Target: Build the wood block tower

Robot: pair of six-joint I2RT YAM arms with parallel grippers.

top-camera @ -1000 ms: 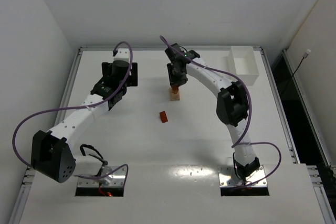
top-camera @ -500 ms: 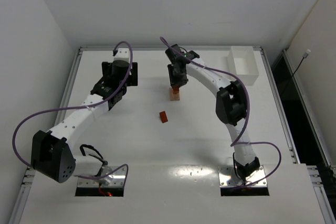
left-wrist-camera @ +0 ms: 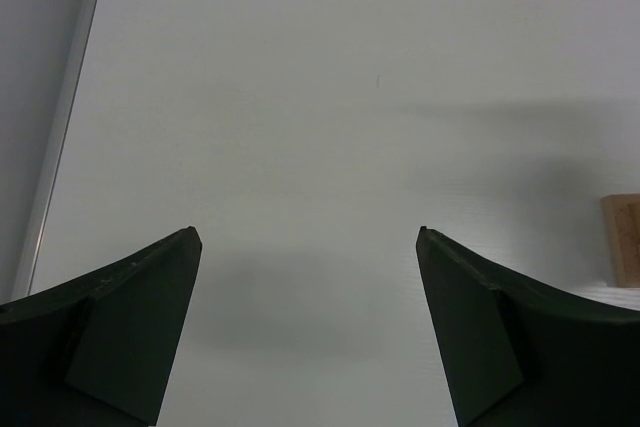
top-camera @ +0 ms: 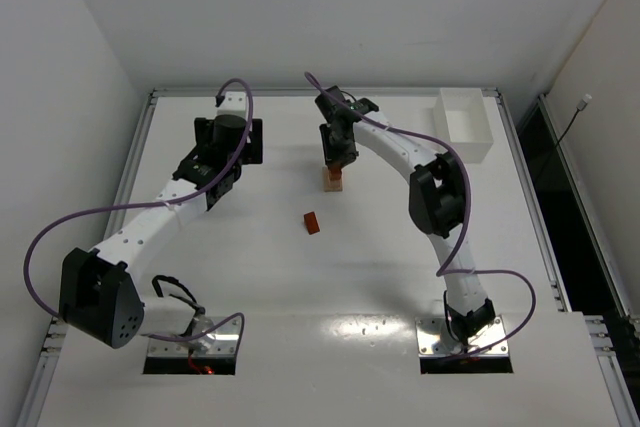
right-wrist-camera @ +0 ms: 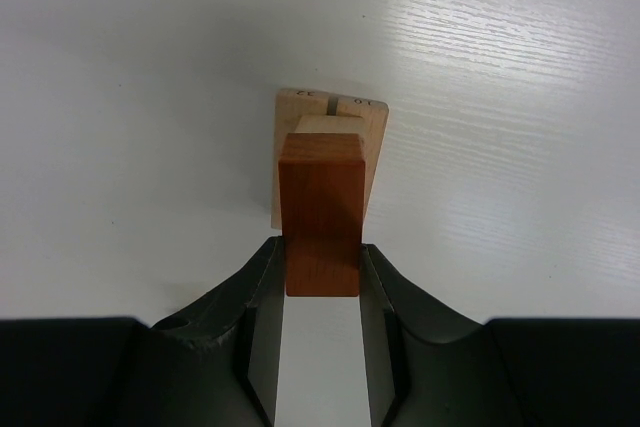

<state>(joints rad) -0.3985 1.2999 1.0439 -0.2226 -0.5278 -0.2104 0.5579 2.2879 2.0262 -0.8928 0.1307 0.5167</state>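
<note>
Right elbow shifted slightly left. Right gripper pinched reddish-orange wooden bar atop pale tan wood block tower; left gripper spread, left of tower.

Shows only a slice of a pale block at the left wrist view's right edge. From above, hides the top of the wood block tower under the right end effector. Close up, covers most of the pale middle block with the reddish block. Leaves the printed marks on the base too small to read.
</note>
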